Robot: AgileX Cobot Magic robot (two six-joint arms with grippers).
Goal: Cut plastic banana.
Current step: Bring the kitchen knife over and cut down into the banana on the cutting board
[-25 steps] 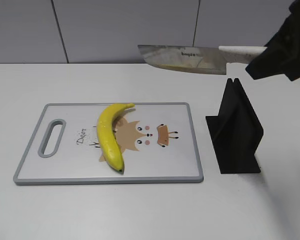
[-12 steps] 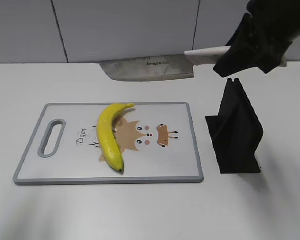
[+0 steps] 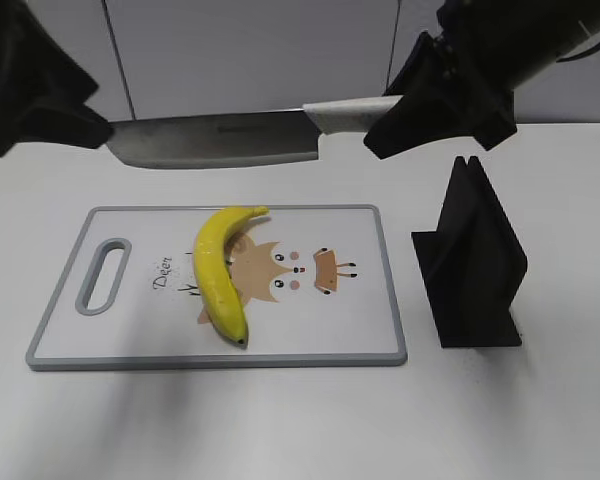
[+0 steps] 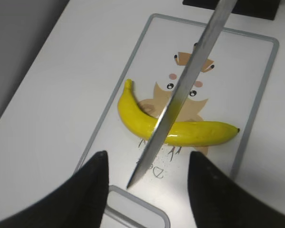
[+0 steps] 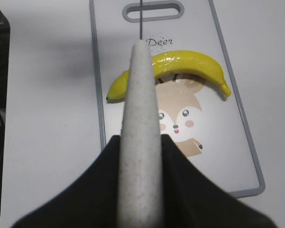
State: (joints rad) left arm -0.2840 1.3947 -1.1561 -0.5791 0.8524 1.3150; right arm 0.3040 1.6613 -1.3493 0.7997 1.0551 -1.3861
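Exterior view: the banana (image 3: 220, 272) lies whole on the board (image 3: 370, 330), left of the middle, curved, its stem end near the far edge and its dark tip toward the near edge, partly over the printed deer. A knife (image 3: 215, 138) hangs level in the air above the far edge of the board, blade pointing left, clear of the banana. The right gripper (image 3: 435, 95) is clenched on the knife's pale handle; in the right wrist view the handle (image 5: 140, 142) runs between its two dark fingers (image 5: 92, 190). The left gripper (image 3: 40, 90) hovers over the table at the far left, near the blade's tip. In the left wrist view its fingers (image 4: 92, 183) stand apart, grasping nothing. A black stand (image 3: 472, 260) sits right of the board.
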